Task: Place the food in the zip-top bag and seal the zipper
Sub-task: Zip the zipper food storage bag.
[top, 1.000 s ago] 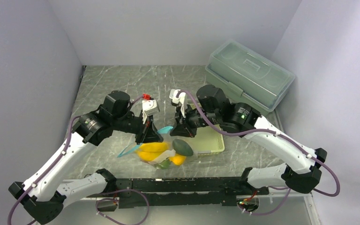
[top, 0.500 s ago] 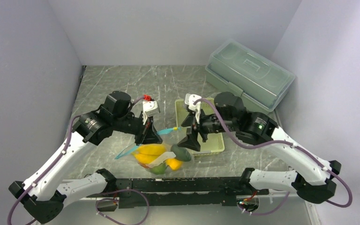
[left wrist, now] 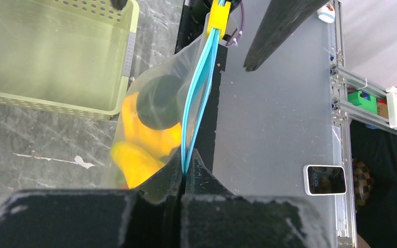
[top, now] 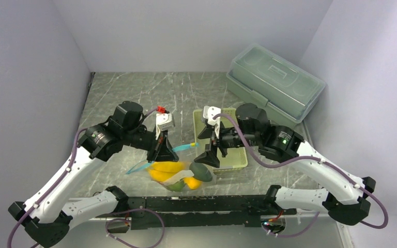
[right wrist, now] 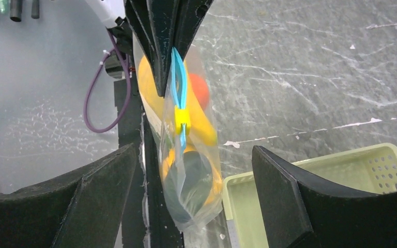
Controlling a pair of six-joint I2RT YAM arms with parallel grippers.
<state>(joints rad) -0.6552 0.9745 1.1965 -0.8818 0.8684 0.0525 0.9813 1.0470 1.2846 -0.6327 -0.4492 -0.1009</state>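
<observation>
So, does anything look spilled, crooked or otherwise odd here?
Nothing is spilled: the food sits inside the zip-top bag. One oddity: the bag hangs by the middle of its zipper from the shut left tool, and the strips between it and the yellow slider look slightly apart, perhaps unsealed.

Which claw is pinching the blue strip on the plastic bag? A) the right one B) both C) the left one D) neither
C: the left gripper is shut on the blue strip along the bag, while the right gripper stands wide open.
</observation>
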